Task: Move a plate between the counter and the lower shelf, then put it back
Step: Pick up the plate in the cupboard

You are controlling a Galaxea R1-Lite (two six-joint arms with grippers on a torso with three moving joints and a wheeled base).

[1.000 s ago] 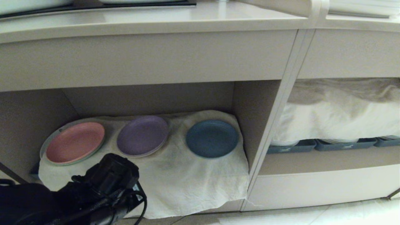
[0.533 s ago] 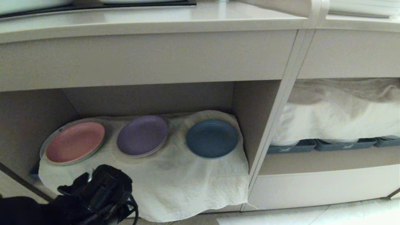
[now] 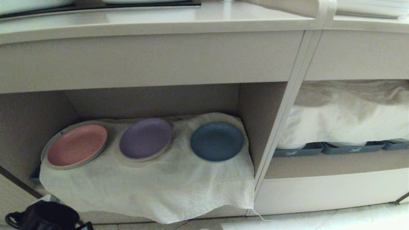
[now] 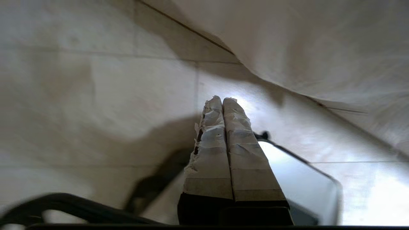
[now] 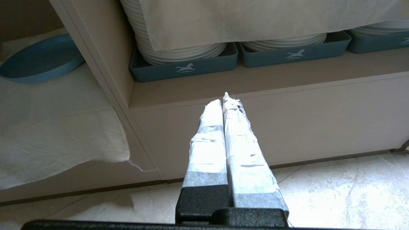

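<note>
The light-blue plate [image 3: 217,141] lies flat on the rumpled white cloth [image 3: 179,185] at the right end of the lower shelf [image 3: 257,118]; it also shows in the right wrist view [image 5: 41,60]. The counter [image 3: 159,22] runs above. Only a black part of my left arm [image 3: 44,217] shows, low at the head view's left corner, well away from the plate. My left gripper [image 4: 222,99] is shut and empty, pointing at the tiled floor. My right gripper [image 5: 225,99] is shut and empty, hanging before the cabinet base below the trays.
A pink plate [image 3: 76,146] and a purple plate [image 3: 146,138] lie left of the blue one on the same cloth. The right compartment holds grey-blue trays [image 3: 319,148] of stacked white plates [image 5: 182,51] under a white cloth [image 3: 348,121]. Tiled floor [image 5: 335,191] lies below.
My left arm has moved level to the left, from in front of the shelf cloth to the corner of the head view. The plates have not moved.
</note>
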